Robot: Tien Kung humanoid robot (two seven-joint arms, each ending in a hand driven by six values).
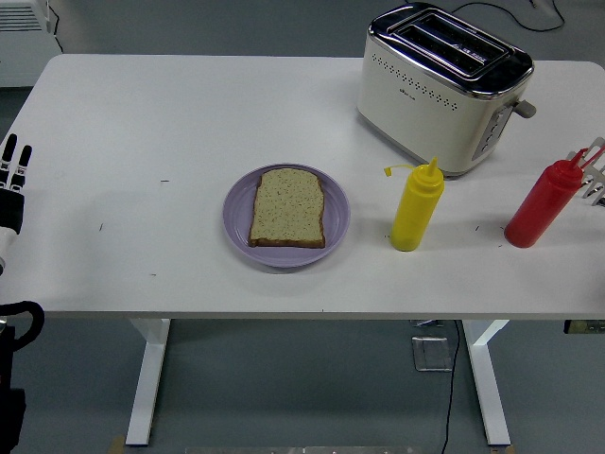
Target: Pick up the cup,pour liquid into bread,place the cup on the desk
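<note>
Released: red bottle near desk right edge, right hand out of sight.
Left hand open, empty, at left edge; risks toppling if approached from outside; bread mid-desk.

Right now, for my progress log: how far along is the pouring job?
The job looks done, though the bread on its purple plate is bare. Nothing is in hand: the yellow bottle and red bottle stand upright on the table, ungrasped; the left hand rests open at the left edge. No picking up, pouring or setting down remains.
</note>
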